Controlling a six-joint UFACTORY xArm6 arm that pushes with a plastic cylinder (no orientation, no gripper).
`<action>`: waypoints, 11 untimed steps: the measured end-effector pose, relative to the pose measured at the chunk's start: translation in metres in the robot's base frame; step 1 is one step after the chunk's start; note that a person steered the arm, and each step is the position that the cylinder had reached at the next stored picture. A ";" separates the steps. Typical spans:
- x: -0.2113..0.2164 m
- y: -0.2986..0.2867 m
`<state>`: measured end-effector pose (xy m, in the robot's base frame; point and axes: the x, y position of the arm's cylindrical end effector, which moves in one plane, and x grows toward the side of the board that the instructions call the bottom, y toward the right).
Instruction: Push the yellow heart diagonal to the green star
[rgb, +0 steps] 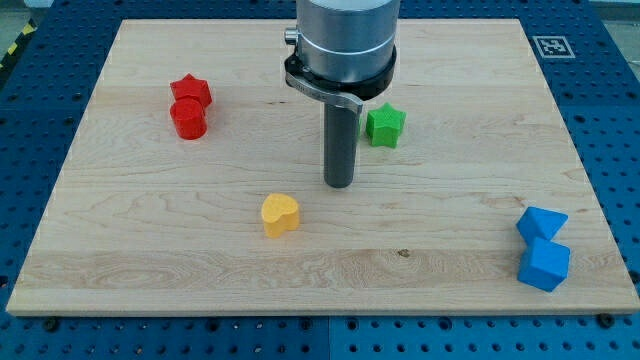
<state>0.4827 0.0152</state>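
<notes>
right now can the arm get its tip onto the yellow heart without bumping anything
Probably yes. My tip sits just up and to the view's right of the yellow heart, with only bare board between them. The green star lies behind, off that path.

My tip (340, 185) rests on the wooden desk (150, 270), near the middle. The yellow heart (280, 214) sits just below it, toward the view's left, not touching it. The green star (384, 125) is above my tip, toward the view's right, close beside the rod. At the view's left, a red star (190, 90) touches a red round block (188, 120) right below it. At the view's bottom right, two blue blocks (543, 250) sit pressed together, one above the other.
</notes>
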 end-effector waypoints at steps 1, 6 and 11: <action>0.004 0.000; 0.089 -0.022; 0.077 -0.072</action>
<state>0.5596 -0.0573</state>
